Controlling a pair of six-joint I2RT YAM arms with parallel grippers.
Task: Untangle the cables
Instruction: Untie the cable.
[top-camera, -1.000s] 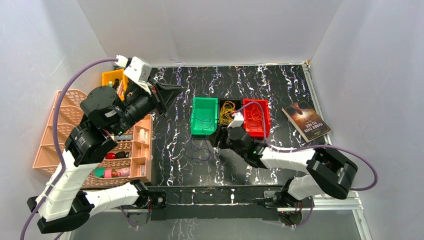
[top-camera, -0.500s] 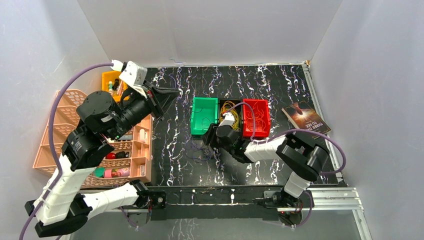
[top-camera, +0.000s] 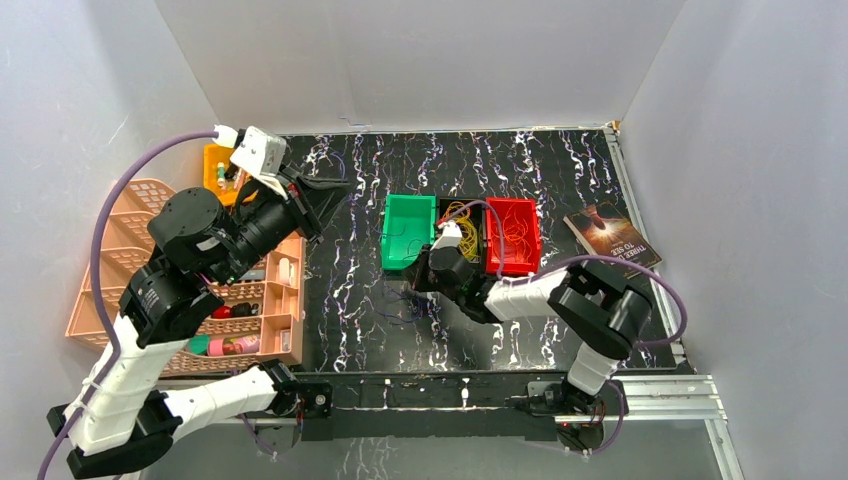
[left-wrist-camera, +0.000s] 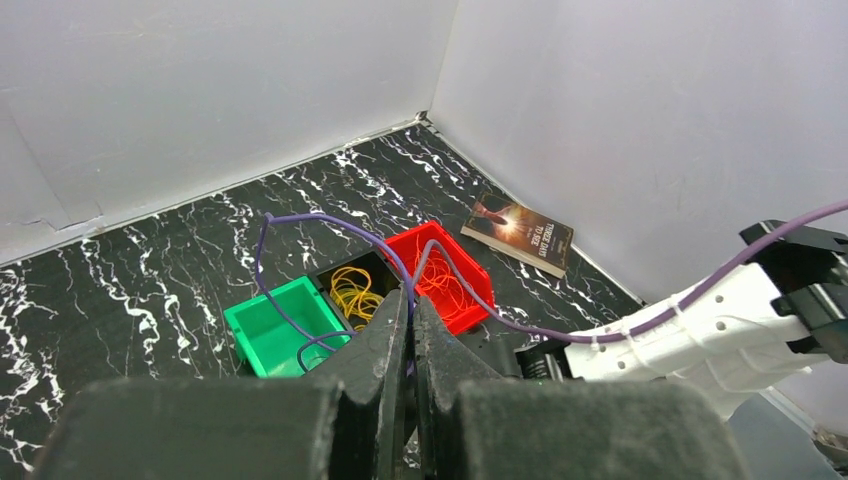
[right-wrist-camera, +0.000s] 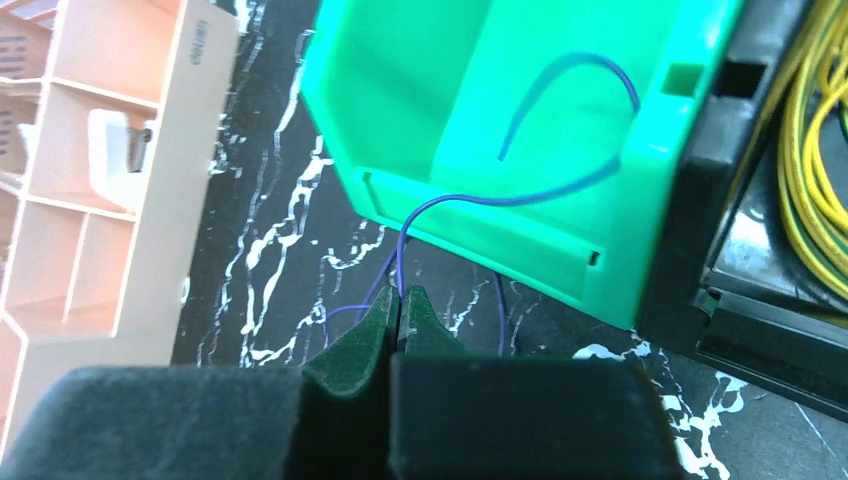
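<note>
Three small bins stand side by side mid-table. The green bin (top-camera: 392, 245) holds a thin purple cable (right-wrist-camera: 560, 185) that spills over its front wall onto the table (top-camera: 405, 303). Yellow cables (top-camera: 458, 218) fill the black bin, and orange-red cables (top-camera: 512, 232) fill the red bin (top-camera: 530, 262). My right gripper (right-wrist-camera: 398, 292) sits low in front of the green bin, shut on the purple strand (top-camera: 418, 280). My left gripper (left-wrist-camera: 410, 295) hangs high at the left (top-camera: 348, 186), shut with a thin purple strand (left-wrist-camera: 300, 218) running from its tips.
A peach organiser tray (top-camera: 110, 270) with small items and an orange bin (top-camera: 215, 160) stand along the left wall. A book (top-camera: 612, 245) lies at the right. White walls close in three sides. The right arm's thick purple cord (top-camera: 560, 265) arcs over the bins.
My right gripper slid left to the front of the green bin and closed on the purple strand. The left arm drifted slightly left and stayed shut.
</note>
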